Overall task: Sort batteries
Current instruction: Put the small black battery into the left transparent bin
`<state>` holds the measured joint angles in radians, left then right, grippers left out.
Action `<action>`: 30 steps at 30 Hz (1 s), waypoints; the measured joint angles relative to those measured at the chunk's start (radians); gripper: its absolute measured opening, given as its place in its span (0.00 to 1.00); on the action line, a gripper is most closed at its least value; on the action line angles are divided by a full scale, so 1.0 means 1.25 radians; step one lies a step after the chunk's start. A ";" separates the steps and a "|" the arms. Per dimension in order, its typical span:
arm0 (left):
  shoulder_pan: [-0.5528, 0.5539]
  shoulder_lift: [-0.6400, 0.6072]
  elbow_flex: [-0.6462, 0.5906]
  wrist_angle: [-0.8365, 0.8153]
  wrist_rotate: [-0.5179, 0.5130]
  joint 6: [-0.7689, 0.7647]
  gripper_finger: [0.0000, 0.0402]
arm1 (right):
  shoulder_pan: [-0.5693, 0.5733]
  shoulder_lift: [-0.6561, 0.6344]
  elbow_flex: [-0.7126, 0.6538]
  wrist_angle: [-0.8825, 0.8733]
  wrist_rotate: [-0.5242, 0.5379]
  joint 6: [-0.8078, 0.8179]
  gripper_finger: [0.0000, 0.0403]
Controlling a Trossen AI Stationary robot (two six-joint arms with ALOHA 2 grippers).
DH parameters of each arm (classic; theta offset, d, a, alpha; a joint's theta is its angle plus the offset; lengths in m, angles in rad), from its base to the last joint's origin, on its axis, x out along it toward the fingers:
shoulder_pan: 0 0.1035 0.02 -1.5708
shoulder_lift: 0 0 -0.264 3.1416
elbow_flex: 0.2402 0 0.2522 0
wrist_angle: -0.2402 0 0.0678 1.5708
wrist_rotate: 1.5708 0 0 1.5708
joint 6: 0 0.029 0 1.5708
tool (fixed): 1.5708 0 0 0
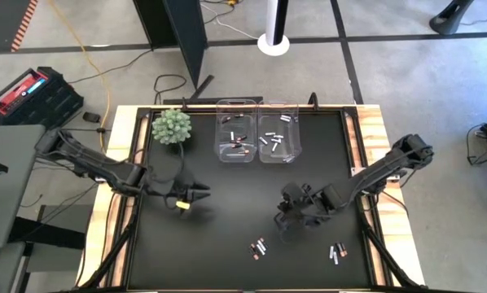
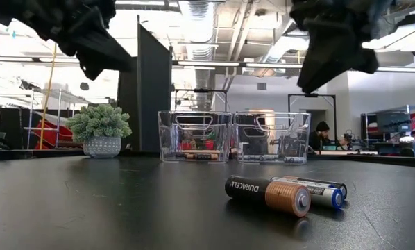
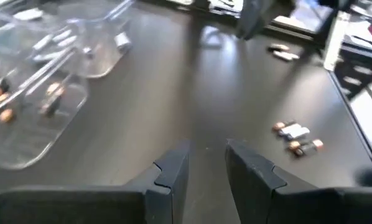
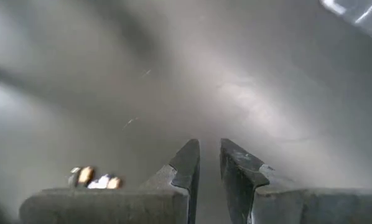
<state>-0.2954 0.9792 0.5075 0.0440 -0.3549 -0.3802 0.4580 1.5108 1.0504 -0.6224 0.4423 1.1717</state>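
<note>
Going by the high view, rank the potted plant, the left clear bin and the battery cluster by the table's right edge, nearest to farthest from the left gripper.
From the left gripper:
1. Potted plant, back left.
2. Left clear bin, back centre.
3. Battery cluster, front right.

Both dark arms reach inward above the desk (image 1: pixel 227 244), the left pincer (image 1: pixel 196 195) with fingers slightly parted and empty, the right pincer (image 1: pixel 286 218) likewise narrowly parted, gripping nothing.

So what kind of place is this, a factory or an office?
Most likely a robotics lab or workshop in an open industrial space. Exposed ceiling ducts run overhead, cables trail across a bare concrete floor, and a person sits among equipment behind the table.
</note>
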 joint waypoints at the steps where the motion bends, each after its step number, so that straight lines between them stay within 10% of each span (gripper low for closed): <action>1: -0.011 0.000 -0.004 0.008 -0.001 0.015 0.25 | 0.009 0.000 0.000 0.004 0.000 0.009 0.20; 20: -0.090 0.000 -0.004 0.012 0.032 0.047 0.25 | 0.050 0.234 0.000 0.243 -0.126 0.167 0.50; 30: -0.116 0.000 -0.004 0.008 0.034 0.082 0.25 | 0.106 0.319 0.005 0.248 -0.084 0.321 0.50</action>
<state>-0.4405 0.9794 0.5018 0.0539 -0.3126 -0.2779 0.5906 1.9091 1.0563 -0.3128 0.3369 1.5730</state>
